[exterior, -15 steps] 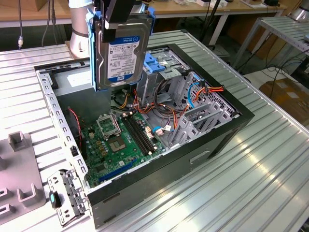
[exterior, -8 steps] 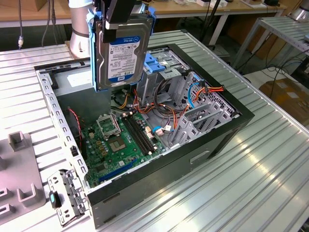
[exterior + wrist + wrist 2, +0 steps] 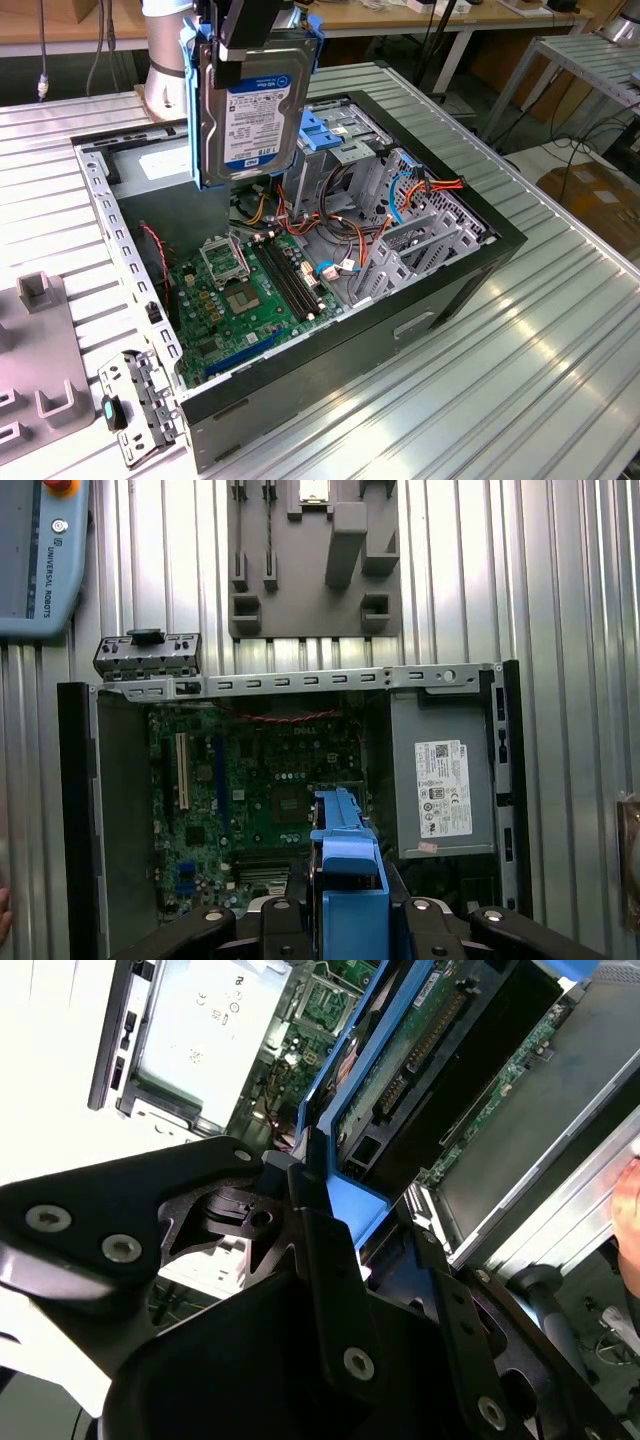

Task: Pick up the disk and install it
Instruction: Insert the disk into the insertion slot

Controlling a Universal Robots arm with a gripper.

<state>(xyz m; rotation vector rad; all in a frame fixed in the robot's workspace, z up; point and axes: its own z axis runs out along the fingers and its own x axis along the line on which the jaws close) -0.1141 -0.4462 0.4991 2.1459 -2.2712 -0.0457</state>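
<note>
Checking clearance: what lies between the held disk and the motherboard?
In the exterior view, only loose cables lie below the disk, above the motherboard; otherwise open air.

The arm (image 3: pixel 165 60) was round and silver-grey, like a fat shiny pipe, and a thin seam ran round it. The gripper (image 3: pixel 248 40) on its end was black all over. In the second wrist view its body was made of flat black plates (image 3: pixel 130 1195) with smooth, rounded edges and a dull skin. Small round silver screws (image 3: pixel 121 1248) sat in the plates, two close together on one wide plate and more lower down on the thin bars. A long black finger (image 3: pixel 325 1260) stuck out from the middle, with one screw near its base. In the first wrist view four silver screws sat in a row across the black parts.
</note>
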